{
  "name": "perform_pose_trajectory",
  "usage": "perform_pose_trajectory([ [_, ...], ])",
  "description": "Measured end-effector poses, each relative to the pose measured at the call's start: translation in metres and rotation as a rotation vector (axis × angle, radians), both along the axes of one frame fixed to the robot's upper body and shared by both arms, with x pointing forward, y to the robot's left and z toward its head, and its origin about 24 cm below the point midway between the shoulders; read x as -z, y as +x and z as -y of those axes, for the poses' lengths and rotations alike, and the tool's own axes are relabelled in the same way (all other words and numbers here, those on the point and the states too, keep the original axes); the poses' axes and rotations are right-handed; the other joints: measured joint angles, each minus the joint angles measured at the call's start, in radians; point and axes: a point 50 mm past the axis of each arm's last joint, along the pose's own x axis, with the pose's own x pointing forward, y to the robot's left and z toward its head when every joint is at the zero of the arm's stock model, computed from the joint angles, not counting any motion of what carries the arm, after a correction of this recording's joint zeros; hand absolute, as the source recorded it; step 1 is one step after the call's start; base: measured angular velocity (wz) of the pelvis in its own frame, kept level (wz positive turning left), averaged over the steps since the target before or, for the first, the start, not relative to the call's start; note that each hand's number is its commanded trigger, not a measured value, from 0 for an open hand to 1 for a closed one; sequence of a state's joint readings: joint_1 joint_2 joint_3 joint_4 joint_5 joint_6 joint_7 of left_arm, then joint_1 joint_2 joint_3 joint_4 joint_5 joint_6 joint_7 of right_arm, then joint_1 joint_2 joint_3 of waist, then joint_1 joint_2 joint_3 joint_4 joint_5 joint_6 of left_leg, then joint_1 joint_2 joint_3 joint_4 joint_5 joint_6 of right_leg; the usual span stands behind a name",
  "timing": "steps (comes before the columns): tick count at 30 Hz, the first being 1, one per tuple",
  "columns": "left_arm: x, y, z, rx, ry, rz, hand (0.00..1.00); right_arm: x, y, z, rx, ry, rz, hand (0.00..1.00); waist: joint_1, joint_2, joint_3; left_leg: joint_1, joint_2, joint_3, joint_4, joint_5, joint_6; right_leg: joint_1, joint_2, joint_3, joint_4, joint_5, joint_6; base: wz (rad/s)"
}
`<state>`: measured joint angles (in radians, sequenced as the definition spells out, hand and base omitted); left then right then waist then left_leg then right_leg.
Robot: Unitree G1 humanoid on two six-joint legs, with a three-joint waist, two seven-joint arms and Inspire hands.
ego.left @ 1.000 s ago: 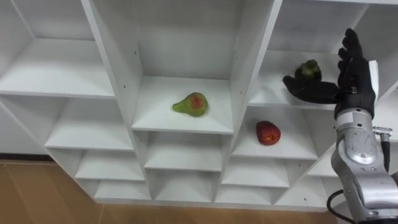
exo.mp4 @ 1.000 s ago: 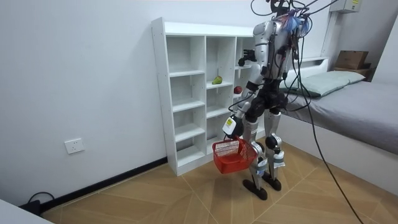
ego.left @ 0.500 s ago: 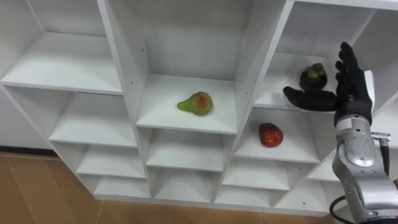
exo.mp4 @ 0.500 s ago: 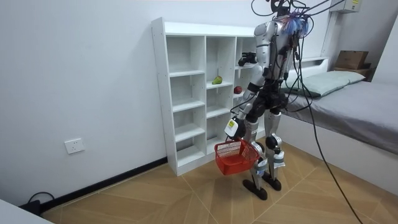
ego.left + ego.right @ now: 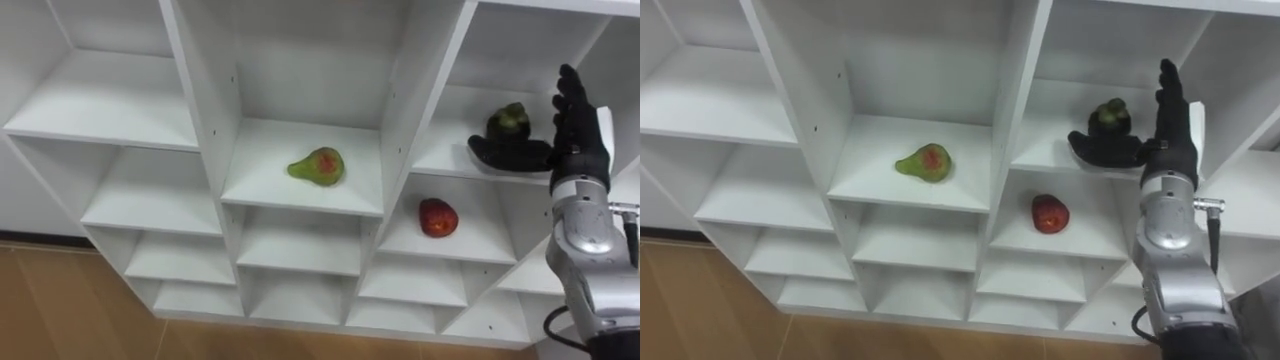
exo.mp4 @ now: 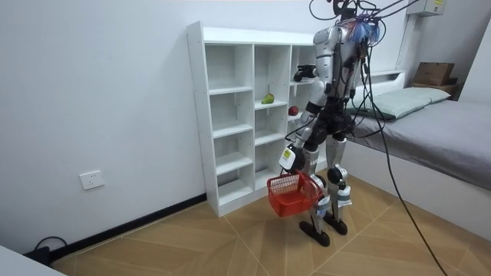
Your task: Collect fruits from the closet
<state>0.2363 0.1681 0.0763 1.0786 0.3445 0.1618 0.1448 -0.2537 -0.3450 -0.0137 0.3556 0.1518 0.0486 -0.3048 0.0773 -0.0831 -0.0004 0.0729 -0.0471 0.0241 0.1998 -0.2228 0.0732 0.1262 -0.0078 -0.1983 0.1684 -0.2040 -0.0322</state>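
A white closet (image 5: 400, 110) of open compartments stands in front of me. A green pear with a red blush (image 5: 316, 166) lies in the middle compartment. Lower to the right rests a red apple (image 5: 438, 217). In the upper right compartment sits a dark green fruit (image 5: 508, 121). My right hand (image 5: 572, 125) is open just to the right of that fruit, fingers upright, thumb stretched along the shelf in front of it. In the room view my left hand (image 6: 289, 165) hangs low, shut on the handle of a red basket (image 6: 295, 194).
The other closet compartments hold nothing. I stand on a wooden floor (image 6: 230, 245) close to the closet's right half. A bed (image 6: 430, 126) stands behind me at the room view's right.
The eye view has shifted slightly. My right hand has eased a little nearer the dark fruit, with the thumb now in front of it. The basket has swung slightly toward the room view's right.
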Motion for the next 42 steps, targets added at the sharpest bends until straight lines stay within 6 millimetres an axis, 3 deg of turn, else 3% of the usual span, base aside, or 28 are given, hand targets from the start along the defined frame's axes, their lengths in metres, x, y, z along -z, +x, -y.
perform_pose_trajectory([
  [8,0.000,-0.004,0.000,-0.005,0.001,-0.014,1.00,0.001,0.003,0.002,0.012,0.000,-0.017,0.00,0.004,-0.006,-0.0001,0.002,-0.002,-0.013,0.005,0.000,0.000,0.006,-0.002,-0.010,-0.001,0.000,0.000,0.05],
  [14,0.000,-0.004,0.000,-0.005,0.002,-0.012,1.00,0.001,0.003,0.003,0.012,-0.001,-0.017,0.00,0.003,-0.003,0.0059,-0.002,-0.003,-0.022,0.008,0.000,0.000,0.011,-0.002,-0.024,-0.001,0.000,0.000,0.05],
  [29,-0.001,-0.002,-0.001,-0.003,0.004,-0.003,1.00,0.002,0.003,0.003,0.015,-0.003,-0.027,0.00,0.008,0.004,0.0011,-0.010,-0.004,-0.031,0.020,0.000,0.000,0.011,-0.003,-0.029,-0.001,0.000,0.000,0.02],
  [36,-0.002,-0.001,-0.001,-0.001,0.007,0.007,1.00,0.016,0.000,0.010,0.044,0.001,-0.090,0.00,0.007,0.001,-0.0014,-0.011,-0.004,-0.031,0.024,0.000,0.000,0.012,-0.003,-0.031,-0.001,0.000,0.000,0.00],
  [42,-0.003,0.003,-0.002,0.002,0.012,0.026,1.00,0.017,0.000,0.010,0.042,0.003,-0.093,0.00,0.005,0.004,-0.0026,-0.012,-0.004,-0.032,0.023,0.000,0.000,0.013,-0.004,-0.040,0.000,0.000,0.000,0.00],
])
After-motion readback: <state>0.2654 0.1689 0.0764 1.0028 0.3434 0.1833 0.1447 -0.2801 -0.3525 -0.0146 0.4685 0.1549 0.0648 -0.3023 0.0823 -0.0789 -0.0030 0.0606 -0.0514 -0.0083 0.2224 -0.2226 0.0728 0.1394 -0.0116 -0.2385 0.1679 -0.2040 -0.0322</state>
